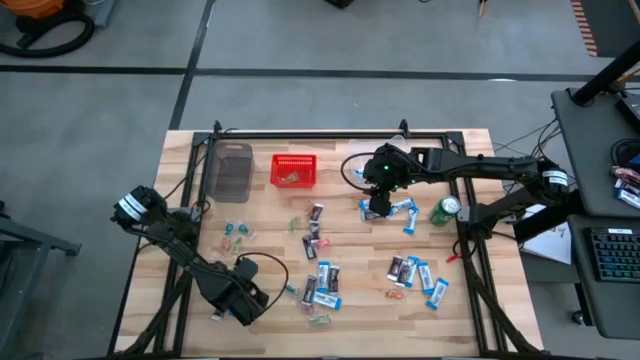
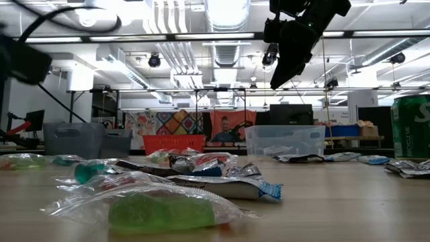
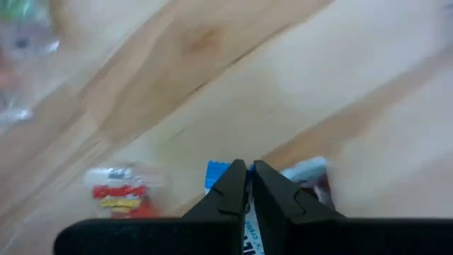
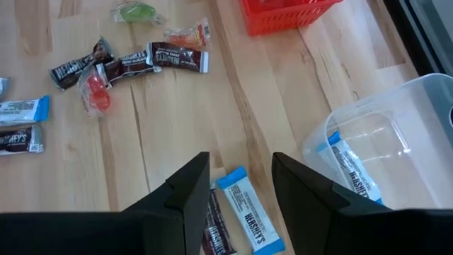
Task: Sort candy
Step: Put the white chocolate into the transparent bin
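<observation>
Left gripper (image 3: 248,185) low over bench (image 1: 265,215), near front-left corner, fingers together, pinching blue-and-white packet (image 3: 216,172). Right gripper (image 4: 241,185) raised, fingers apart, nothing held; blue-and-white bar (image 4: 249,210) lies directly beneath.

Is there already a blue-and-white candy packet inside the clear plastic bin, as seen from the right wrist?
Yes, one blue-and-white packet lies inside the clear bin.
</observation>
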Tool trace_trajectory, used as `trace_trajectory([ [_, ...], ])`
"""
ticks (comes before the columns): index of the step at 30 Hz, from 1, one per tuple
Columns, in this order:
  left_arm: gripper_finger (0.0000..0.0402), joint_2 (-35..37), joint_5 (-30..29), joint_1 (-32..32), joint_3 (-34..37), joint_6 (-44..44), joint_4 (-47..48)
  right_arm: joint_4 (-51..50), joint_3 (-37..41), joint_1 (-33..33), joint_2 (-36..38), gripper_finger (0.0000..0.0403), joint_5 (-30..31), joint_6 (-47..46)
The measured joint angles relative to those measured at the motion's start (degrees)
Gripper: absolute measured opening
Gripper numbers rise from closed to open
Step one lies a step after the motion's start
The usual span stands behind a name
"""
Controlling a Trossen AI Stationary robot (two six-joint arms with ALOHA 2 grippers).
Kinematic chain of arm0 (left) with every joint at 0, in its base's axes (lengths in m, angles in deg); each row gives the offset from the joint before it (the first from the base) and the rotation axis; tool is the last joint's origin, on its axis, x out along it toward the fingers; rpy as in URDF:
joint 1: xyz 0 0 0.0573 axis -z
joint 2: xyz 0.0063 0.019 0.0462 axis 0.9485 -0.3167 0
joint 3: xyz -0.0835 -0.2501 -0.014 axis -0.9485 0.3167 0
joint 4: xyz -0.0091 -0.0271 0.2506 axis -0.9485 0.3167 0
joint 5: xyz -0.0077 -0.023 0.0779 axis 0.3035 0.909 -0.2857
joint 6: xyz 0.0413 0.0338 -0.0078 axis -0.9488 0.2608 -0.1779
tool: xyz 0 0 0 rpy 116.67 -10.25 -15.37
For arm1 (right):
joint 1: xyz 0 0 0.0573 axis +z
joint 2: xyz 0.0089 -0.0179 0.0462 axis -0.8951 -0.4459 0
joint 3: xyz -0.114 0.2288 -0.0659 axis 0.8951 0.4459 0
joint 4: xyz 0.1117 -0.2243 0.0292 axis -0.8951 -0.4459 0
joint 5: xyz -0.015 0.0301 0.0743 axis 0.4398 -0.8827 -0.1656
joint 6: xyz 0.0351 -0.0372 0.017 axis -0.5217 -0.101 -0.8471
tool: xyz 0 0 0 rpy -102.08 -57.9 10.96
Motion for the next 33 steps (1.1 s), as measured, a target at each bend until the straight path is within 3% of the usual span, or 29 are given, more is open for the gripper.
trace_trajectory([
  [6, 0.0, 5.7, -10.7, -0.9, -1.6, -6.7, 0.0, 2.2, 0.0, 0.0, 0.0, 0.0146, 0.0, 0.2],
  [12, 0.0, 15.0, -29.6, -1.3, -2.0, -16.9, -1.2, 6.8, 2.2, 0.0, -0.1, 0.0146, -0.4, 1.2],
  [16, 0.0, 20.3, -40.4, -1.7, -1.6, -31.2, -7.0, 15.1, 6.8, 0.5, -0.1, 0.0146, -4.3, 1.3],
  [20, 0.0, 24.2, -44.7, -3.8, -0.3, -51.3, -18.8, 25.3, 12.2, 2.4, -0.6, 0.0146, -7.6, 1.2],
  [24, 0.0, 25.6, -41.2, -7.9, 1.1, -73.6, -33.5, 36.8, 16.8, 5.6, -1.7, 0.0146, -7.7, -0.1],
  [29, 0.0, 24.7, -22.4, -14.3, 5.9, -101.0, -57.8, 47.7, 19.0, 10.9, -3.6, 0.0146, -7.6, -0.2],
  [31, 0.0, 23.6, -14.4, -16.7, 8.9, -107.2, -67.4, 52.1, 19.0, 13.0, -4.4, 0.0146, -7.6, 0.0],
  [33, 0.0, 22.4, -10.1, -19.1, 11.2, -109.5, -74.1, 56.3, 19.0, 15.1, -5.3, 0.0146, -7.6, 0.3],
])
